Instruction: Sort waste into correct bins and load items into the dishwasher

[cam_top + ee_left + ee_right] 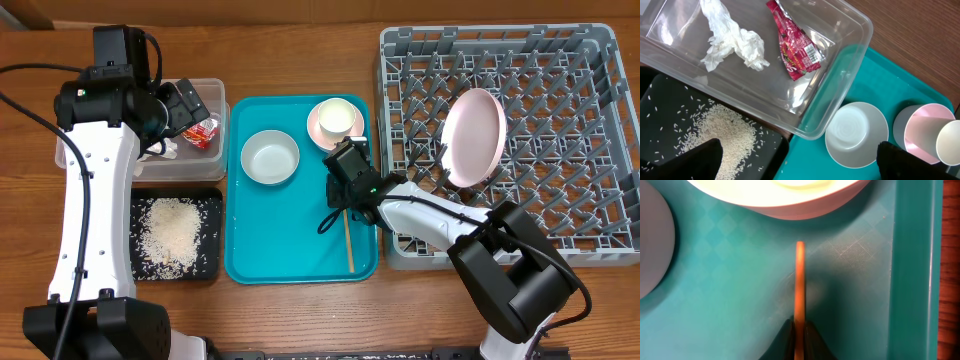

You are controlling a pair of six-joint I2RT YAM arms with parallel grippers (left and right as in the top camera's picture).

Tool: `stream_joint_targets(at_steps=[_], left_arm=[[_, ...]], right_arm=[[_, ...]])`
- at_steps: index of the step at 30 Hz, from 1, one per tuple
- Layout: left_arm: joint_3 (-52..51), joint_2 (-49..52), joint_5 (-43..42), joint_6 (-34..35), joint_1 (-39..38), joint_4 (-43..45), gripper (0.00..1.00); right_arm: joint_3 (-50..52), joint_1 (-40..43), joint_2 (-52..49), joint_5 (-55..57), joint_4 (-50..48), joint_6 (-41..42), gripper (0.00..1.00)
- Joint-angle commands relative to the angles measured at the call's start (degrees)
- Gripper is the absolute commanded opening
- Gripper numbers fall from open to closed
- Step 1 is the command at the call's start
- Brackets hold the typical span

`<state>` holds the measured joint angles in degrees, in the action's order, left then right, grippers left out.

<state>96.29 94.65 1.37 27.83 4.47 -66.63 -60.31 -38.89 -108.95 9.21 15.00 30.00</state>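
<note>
The crumpled white tissue (732, 42) and the red snack wrapper (796, 47) lie in the clear tub (218, 95). Rice (172, 232) lies in the black tray (208, 205). My left gripper (797, 160) is open and empty above the tub's near corner. My right gripper (800, 330) is shut on a wooden chopstick (800, 280) lying on the teal tray (260, 255). The chopstick also shows in the overhead view (348, 240). The bowl (270, 158) and the white cup (336, 118) in the pink bowl sit on the teal tray. The pink plate (472, 137) stands in the grey rack (600, 150).
The teal tray's right rim (912, 270) runs close beside the chopstick, with the rack just beyond it. The pink bowl's edge (785, 207) lies just ahead of the chopstick tip. Bare wooden table (300, 40) lies behind the tray.
</note>
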Motion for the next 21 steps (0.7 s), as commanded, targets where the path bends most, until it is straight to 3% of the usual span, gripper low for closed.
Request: stream_joint_targets(at_steps=[1, 21], left_arm=[[0.5, -0.3, 0.5, -1.2, -0.4, 0.0, 1.0], [0.5, -0.3, 0.5, -1.2, -0.4, 0.0, 1.0]], right_arm=[[0.3, 0.0, -1.5, -0.2, 0.2, 0.3, 0.05], [0.2, 0.0, 4.5, -1.4, 3.0, 0.2, 0.04]])
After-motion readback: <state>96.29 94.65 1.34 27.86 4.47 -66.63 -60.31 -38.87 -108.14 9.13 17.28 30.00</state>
